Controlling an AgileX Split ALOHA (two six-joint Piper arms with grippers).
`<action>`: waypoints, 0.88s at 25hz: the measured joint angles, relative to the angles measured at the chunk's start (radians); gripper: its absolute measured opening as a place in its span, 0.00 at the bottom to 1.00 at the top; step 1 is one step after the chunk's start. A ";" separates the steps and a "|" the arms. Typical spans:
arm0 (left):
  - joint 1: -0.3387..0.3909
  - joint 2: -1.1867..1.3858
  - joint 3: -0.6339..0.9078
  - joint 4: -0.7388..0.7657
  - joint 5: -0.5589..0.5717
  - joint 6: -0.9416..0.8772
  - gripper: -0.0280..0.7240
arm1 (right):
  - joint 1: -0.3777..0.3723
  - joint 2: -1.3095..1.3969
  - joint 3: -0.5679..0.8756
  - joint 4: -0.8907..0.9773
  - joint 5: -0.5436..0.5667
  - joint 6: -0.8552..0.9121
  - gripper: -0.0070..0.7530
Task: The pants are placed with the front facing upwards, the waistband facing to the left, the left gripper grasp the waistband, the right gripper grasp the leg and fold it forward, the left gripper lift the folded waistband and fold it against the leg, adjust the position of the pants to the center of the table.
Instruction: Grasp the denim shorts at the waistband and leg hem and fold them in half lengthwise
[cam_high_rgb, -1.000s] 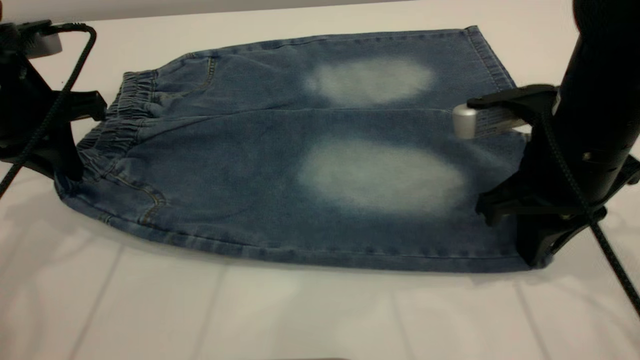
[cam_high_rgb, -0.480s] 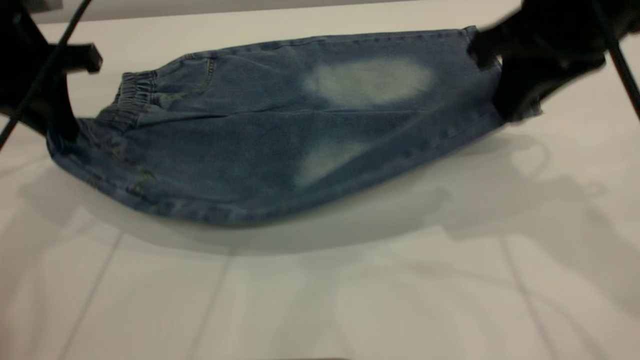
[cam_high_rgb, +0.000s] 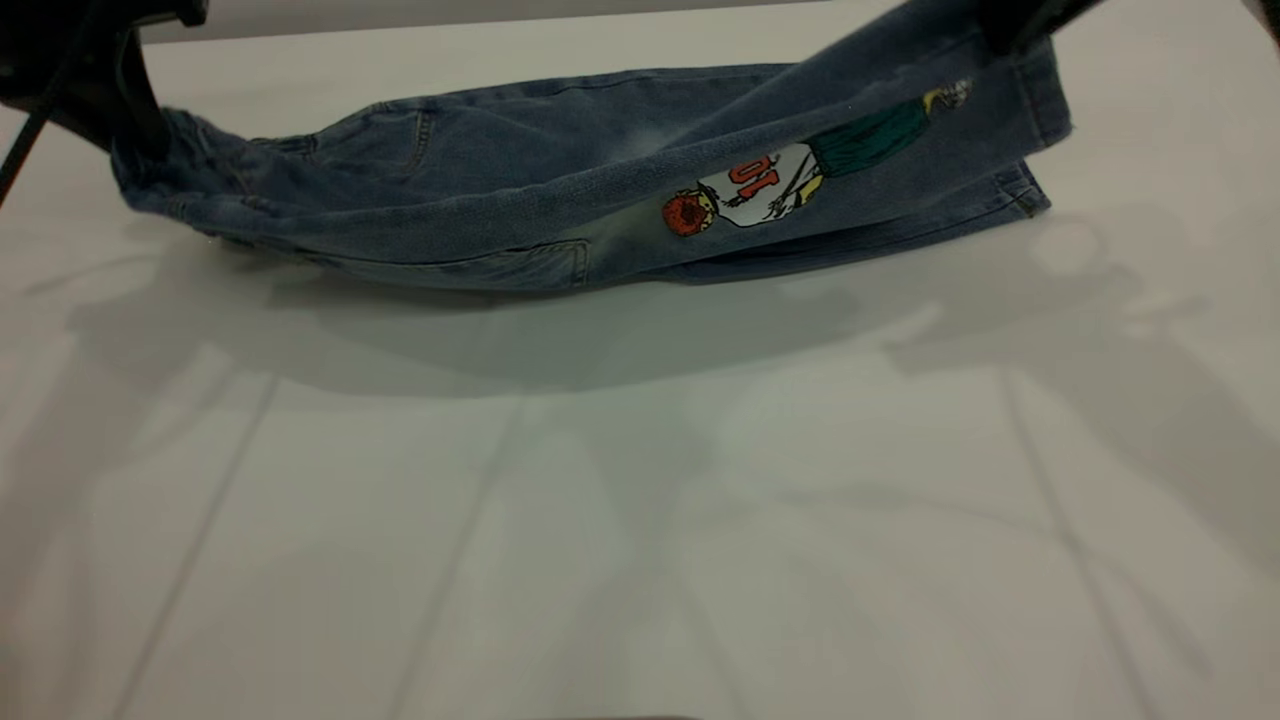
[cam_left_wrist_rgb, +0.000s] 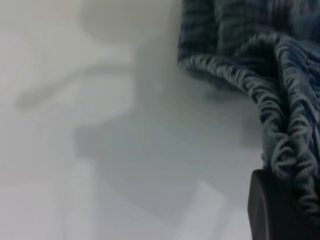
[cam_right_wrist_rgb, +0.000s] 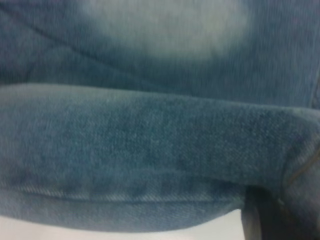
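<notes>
The blue denim pants (cam_high_rgb: 480, 215) hang between both grippers, with the near half lifted off the table (cam_high_rgb: 640, 500) and turned over toward the far half. The raised underside shows a cartoon-figure print (cam_high_rgb: 790, 185). At the far left, my left gripper (cam_high_rgb: 128, 105) is shut on the waistband (cam_left_wrist_rgb: 287, 115), whose ruched folds bunch over one dark finger (cam_left_wrist_rgb: 272, 210). At the far right top edge, my right gripper (cam_high_rgb: 1005, 28) is shut on the leg hem (cam_high_rgb: 1040, 90). In the right wrist view, denim (cam_right_wrist_rgb: 150, 140) fills the picture and one finger (cam_right_wrist_rgb: 262, 217) shows under the fold.
The far half of the pants still lies flat near the table's back edge (cam_high_rgb: 500, 20). Bare white tabletop, crossed by shadows of the arms, stretches from the pants to the near edge.
Both grippers rose and moved toward the far side, carrying the near edge of the pants up and over. The near faded front patch is now hidden and the printed underside shows.
</notes>
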 joint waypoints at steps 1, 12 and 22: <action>0.000 0.000 0.000 -0.006 -0.022 -0.001 0.11 | 0.000 0.012 -0.002 0.000 -0.029 -0.002 0.05; -0.011 0.047 0.000 -0.060 -0.321 0.002 0.11 | 0.000 0.180 -0.003 0.001 -0.359 -0.008 0.05; -0.013 0.151 0.000 -0.066 -0.589 -0.010 0.11 | -0.071 0.289 -0.004 0.057 -0.540 0.007 0.05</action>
